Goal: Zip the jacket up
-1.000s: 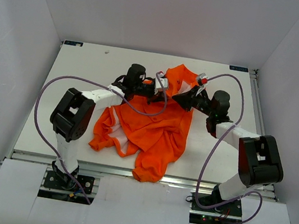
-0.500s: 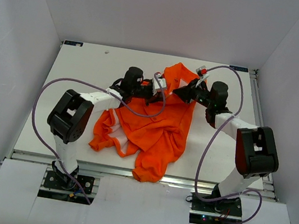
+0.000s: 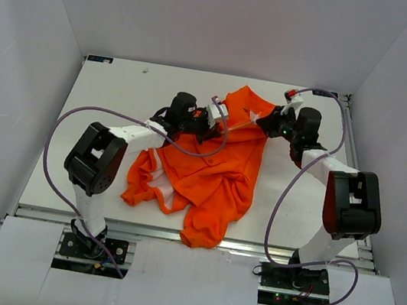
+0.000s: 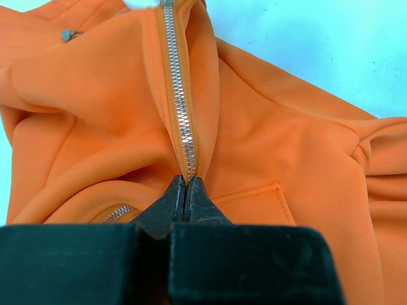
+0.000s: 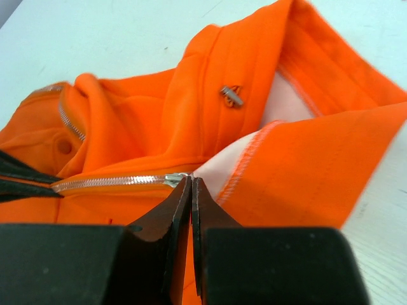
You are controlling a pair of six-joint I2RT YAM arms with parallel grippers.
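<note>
The orange jacket (image 3: pixel 208 173) lies crumpled in the middle of the table, its upper part stretched taut between my two grippers. My left gripper (image 4: pixel 186 181) is shut on the lower end of the front zipper (image 4: pixel 180 108), whose closed metal teeth run away from the jaws. My right gripper (image 5: pixel 191 180) is shut on the zipper's small metal pull (image 5: pixel 175 180), with closed teeth (image 5: pixel 108 183) behind it and pale lining (image 5: pixel 222 166) ahead. From above, the left gripper (image 3: pixel 218 124) and the right gripper (image 3: pixel 262 122) stand apart at the jacket's far end.
White walls (image 3: pixel 44 34) close in the table (image 3: pixel 111 99) on three sides. Purple cables (image 3: pixel 60 130) loop beside each arm. A small metal fitting (image 5: pixel 232 95) sits on the collar, and a pocket zipper (image 4: pixel 117 213) lies beside the left jaws.
My right gripper has moved right and farther back, drawing the pull away from the left gripper. The closed stretch of zipper between them has grown. The left gripper has hardly moved.
</note>
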